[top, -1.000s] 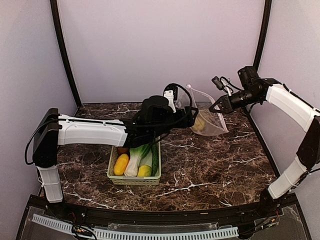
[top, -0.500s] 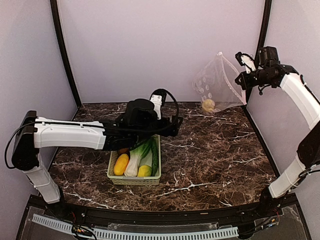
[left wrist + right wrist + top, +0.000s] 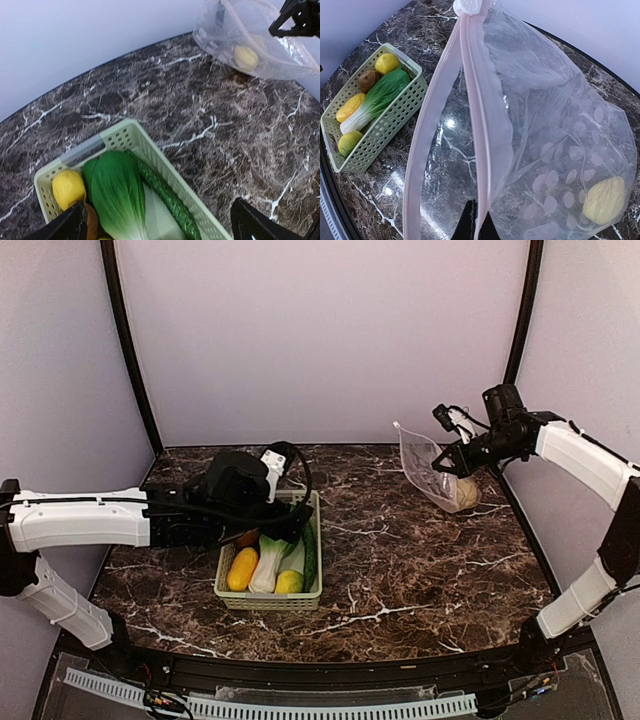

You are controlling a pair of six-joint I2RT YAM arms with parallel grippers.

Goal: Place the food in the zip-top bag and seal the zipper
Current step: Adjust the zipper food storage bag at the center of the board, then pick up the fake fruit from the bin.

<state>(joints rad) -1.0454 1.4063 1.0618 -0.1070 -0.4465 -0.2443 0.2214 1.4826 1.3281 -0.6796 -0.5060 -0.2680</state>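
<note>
The clear zip-top bag (image 3: 428, 472) hangs at the back right with its bottom on the table. One yellow piece of food (image 3: 604, 200) lies in its lower corner. My right gripper (image 3: 481, 220) is shut on the pinkish zipper (image 3: 481, 125), and the white slider tab (image 3: 468, 6) sits at the strip's far end; the mouth gapes. My left gripper (image 3: 159, 210) is open above the basket's far end, holding nothing. Below it lie a lemon (image 3: 68, 187), bok choy (image 3: 117, 195), cucumber (image 3: 167, 195) and a brown potato (image 3: 91, 225). Corn (image 3: 242, 568) lies at the near left.
The pale green lattice basket (image 3: 268, 602) stands left of centre on the dark marble table (image 3: 420, 560). Purple walls close in the back and sides, with black posts in the corners. The right arm reaches in from the right wall side.
My left gripper pulled back leftwards from the bag to over the basket and opened wide. The right arm lifted the bag high, then lowered it back to the table.
</note>
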